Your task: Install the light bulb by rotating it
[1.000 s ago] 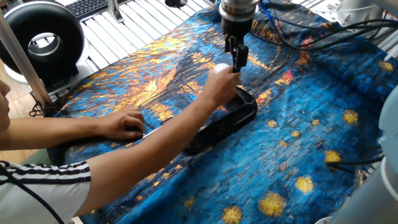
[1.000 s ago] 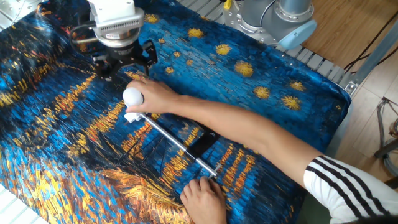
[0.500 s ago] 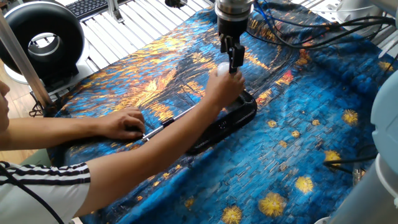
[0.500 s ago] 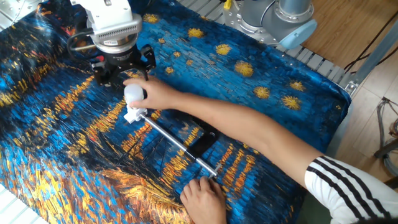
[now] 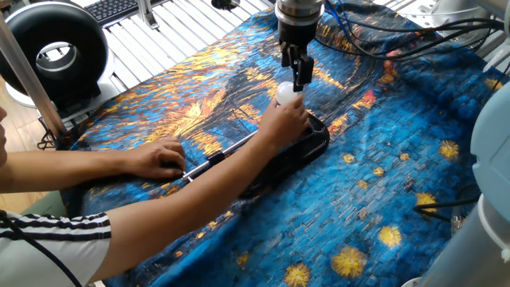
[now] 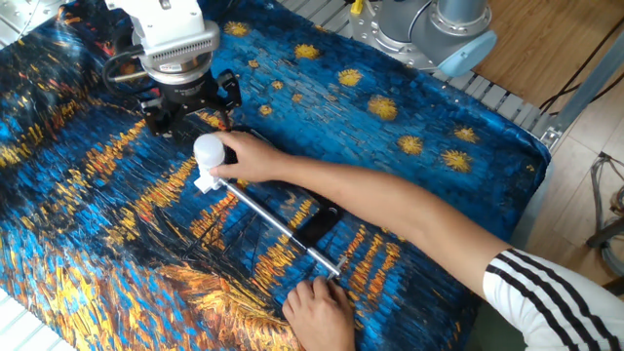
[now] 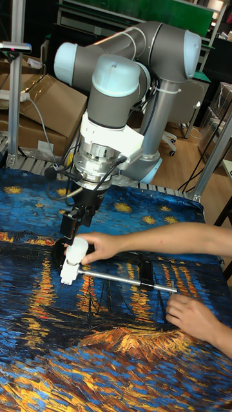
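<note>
Two human hands in play. One hand (image 6: 255, 156) steadies light bulb (image 6: 209, 150), white globe sitting atop small white socket block (image 6: 206, 180) at end of metal rod (image 6: 278, 224). Other hand (image 6: 320, 307) presses down by rod's far end. Gripper (image 6: 185, 107) hangs just above bulb, fingers pointing down; cannot tell jaw gap. Black C-clamp (image 5: 307, 143) lies on blue-and-gold painted cloth (image 5: 382, 175) covering counter.
</note>
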`<state>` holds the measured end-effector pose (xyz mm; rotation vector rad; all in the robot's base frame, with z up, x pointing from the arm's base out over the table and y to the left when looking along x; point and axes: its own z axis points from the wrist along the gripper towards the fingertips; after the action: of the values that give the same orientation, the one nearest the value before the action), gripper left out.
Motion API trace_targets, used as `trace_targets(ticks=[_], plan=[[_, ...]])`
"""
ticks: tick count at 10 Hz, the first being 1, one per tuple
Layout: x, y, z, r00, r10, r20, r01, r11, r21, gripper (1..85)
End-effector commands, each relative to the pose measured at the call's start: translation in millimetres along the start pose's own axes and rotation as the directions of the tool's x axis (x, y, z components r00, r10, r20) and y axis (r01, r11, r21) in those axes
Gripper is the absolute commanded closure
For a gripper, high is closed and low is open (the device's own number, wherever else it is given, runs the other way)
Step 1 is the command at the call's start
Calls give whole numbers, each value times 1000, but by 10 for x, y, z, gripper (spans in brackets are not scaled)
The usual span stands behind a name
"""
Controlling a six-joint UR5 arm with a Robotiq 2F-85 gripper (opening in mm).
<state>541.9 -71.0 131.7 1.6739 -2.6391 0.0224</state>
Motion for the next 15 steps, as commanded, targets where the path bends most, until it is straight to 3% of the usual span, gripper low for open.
trace_targets(ticks=[1, 8, 15], plan=[[-49, -52, 12, 1000, -18, 23, 18, 1000, -4, 113], [-90, -116, 62, 999, -13, 34, 13, 1000, 6, 133], [-129, -102, 194, 996, -82, 43, 81, 996, 26, 147]])
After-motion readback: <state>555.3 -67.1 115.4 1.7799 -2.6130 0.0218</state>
